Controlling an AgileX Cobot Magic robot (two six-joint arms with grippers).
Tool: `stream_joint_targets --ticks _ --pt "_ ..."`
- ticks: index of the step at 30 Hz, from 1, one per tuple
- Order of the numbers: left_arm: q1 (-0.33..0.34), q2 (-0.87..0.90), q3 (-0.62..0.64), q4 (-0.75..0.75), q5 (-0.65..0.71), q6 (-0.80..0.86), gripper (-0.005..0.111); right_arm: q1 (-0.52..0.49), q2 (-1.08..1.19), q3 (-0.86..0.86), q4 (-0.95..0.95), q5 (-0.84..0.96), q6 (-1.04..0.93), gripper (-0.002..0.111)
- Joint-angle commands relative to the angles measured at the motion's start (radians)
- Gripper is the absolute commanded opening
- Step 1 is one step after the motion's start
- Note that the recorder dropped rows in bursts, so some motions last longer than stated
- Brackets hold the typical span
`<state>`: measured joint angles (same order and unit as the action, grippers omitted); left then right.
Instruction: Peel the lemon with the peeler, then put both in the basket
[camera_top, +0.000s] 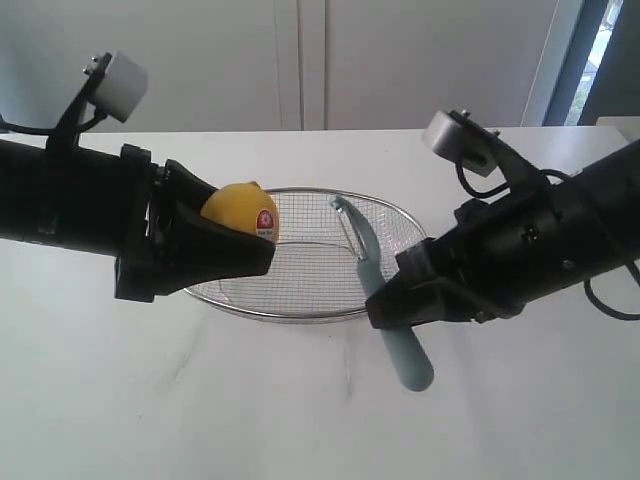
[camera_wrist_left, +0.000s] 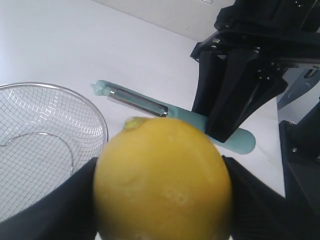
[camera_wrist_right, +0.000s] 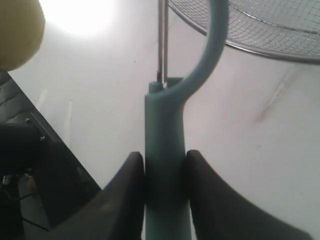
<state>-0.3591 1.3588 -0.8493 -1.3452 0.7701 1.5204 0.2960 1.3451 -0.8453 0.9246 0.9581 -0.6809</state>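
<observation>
Lemon (camera_top: 240, 208) (one) gripped by left end effector (camera_top: 248, 238), one peeler (camera_top: 364, 262) by right end effector (camera_wrist_right: 165, 172), near one basket (camera_top: 300, 314)

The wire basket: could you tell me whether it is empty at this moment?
Empty: the basket shows only bare mesh; the left gripper holds the lemon, the right gripper the peeler.

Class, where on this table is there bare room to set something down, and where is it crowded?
Free: table in front of the basket, and the strip behind it toward the wall. Crowded: around the basket, where lemon and peeler are held.
</observation>
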Motion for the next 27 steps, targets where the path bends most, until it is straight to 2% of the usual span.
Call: stream_joint_targets --ticks 1,27 --pt "-0.002 -0.004 -0.001 -0.039 0.034 0.051 0.000 -0.009 0.001 -0.002 0.029 0.009 -0.020 0.000" --pt "-0.002 -0.004 -0.001 -0.061 0.057 0.081 0.000 0.013 0.068 -0.002 0.254 0.132 -0.212 0.000"
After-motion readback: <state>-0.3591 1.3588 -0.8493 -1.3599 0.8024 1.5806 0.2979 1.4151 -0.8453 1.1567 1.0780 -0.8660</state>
